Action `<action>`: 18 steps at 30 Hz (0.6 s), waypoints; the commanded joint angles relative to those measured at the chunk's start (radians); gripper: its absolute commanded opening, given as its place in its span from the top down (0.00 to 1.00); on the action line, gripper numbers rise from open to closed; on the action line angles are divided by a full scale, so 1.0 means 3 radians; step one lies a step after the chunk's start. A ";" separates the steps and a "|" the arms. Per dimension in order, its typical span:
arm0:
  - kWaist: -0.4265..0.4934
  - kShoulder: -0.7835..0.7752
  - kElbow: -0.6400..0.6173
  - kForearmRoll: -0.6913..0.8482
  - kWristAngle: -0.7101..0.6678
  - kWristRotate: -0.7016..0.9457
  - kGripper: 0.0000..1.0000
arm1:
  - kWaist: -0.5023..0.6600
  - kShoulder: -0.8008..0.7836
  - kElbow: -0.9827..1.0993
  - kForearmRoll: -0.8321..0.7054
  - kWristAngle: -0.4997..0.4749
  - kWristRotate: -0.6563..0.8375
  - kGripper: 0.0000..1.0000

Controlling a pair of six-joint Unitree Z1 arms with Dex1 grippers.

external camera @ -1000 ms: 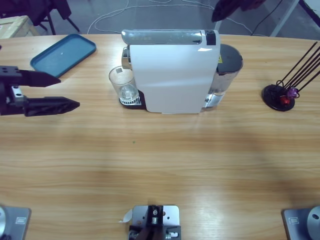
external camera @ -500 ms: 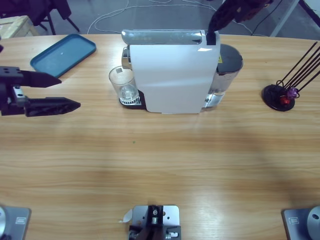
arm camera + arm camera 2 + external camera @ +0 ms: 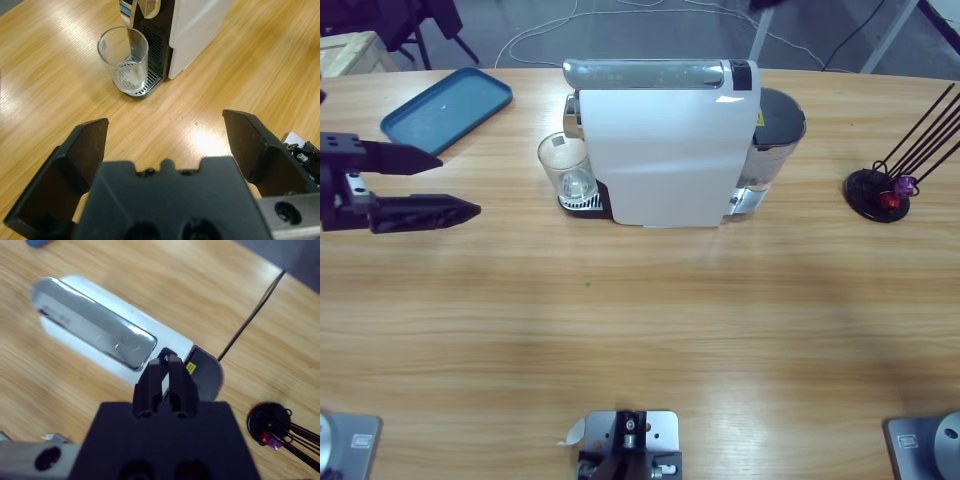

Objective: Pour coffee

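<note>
Left gripper [image 3: 445, 185]: jaws wide apart, empty; facing glass [image 3: 566, 166]
Glass: under machine [image 3: 665, 140] spout
Right gripper [image 3: 166, 362]: jaws closed, empty; above machine

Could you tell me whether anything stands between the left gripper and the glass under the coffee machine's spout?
Nothing visible does. The left gripper hangs open over bare table, and only wood lies between it and the glass on the coffee machine's drip grille. The blue tray sits off to the side, clear of that line.
</note>
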 commanded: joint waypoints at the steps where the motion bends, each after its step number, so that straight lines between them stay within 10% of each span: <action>1: -0.0025 -0.0070 0.0141 -0.0041 0.0021 0.0018 0.00 | 0.0026 -0.0225 0.0284 -0.0031 0.0047 0.0006 0.58; 3: -0.0025 -0.0064 0.0141 -0.0041 0.0020 0.0016 0.00 | 0.0026 -0.0229 0.0304 -0.0036 0.0062 0.0006 0.36; 9: -0.0024 -0.0042 0.0140 -0.0041 0.0029 0.0021 0.00 | 0.0026 -0.0216 0.0324 -0.0078 0.0046 0.0006 0.33; 11: -0.0025 -0.0031 0.0136 -0.0041 0.0029 0.0021 0.00 | 0.0027 -0.0234 0.0336 -0.0086 0.0002 0.0006 0.01; 18: -0.0024 -0.0024 0.0141 -0.0041 0.0027 0.0021 0.00 | 0.0036 -0.0107 0.0326 -0.0107 -0.0172 0.0016 0.10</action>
